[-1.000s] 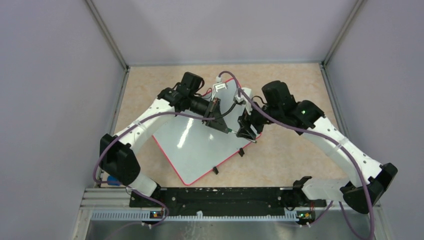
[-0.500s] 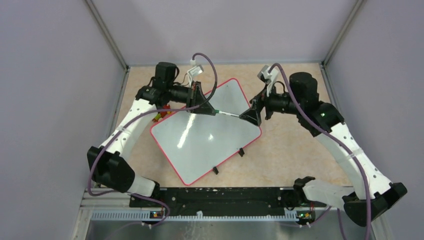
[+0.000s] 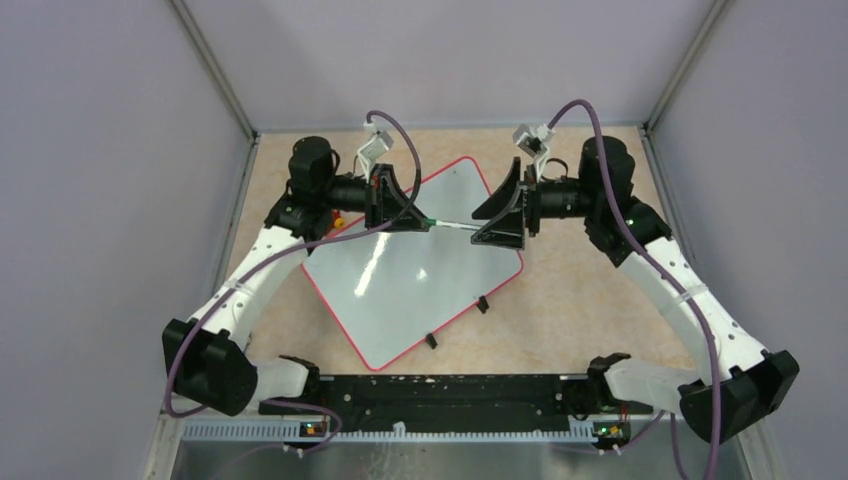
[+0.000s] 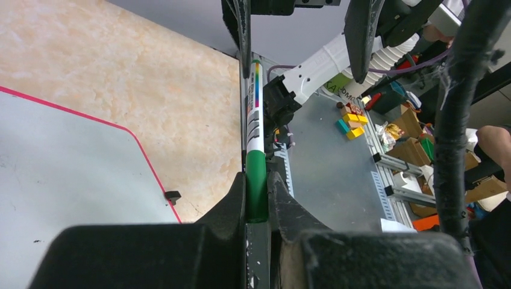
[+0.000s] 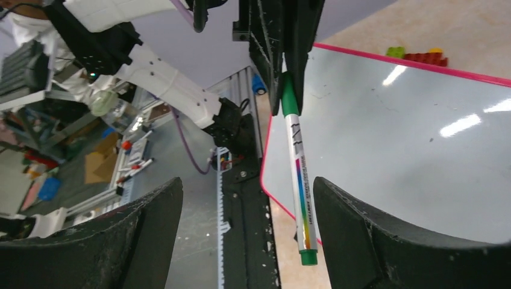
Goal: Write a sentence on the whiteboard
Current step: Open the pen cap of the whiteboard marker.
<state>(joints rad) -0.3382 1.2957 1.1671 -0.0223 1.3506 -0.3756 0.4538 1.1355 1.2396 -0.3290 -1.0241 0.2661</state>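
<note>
Currently, entries running from left:

- Left gripper: is clamping narrowly on the green end of the marker and holding it level above the far part of the board.
- Whiteboard: is lying flat on the table at mid-scene, turned at an angle. Its surface is showing only glare, with no green strokes.
- Marker, free end: is reaching rightward between the right fingers.
- Right gripper: is standing wide open around that end, apparently touching nothing.
- Sentence: none of it is showing. By my judgement, progress is sitting at preparation only. The green end looks like the cap, seemingly not yet off, so uncapping and all the writing are remaining.
</note>
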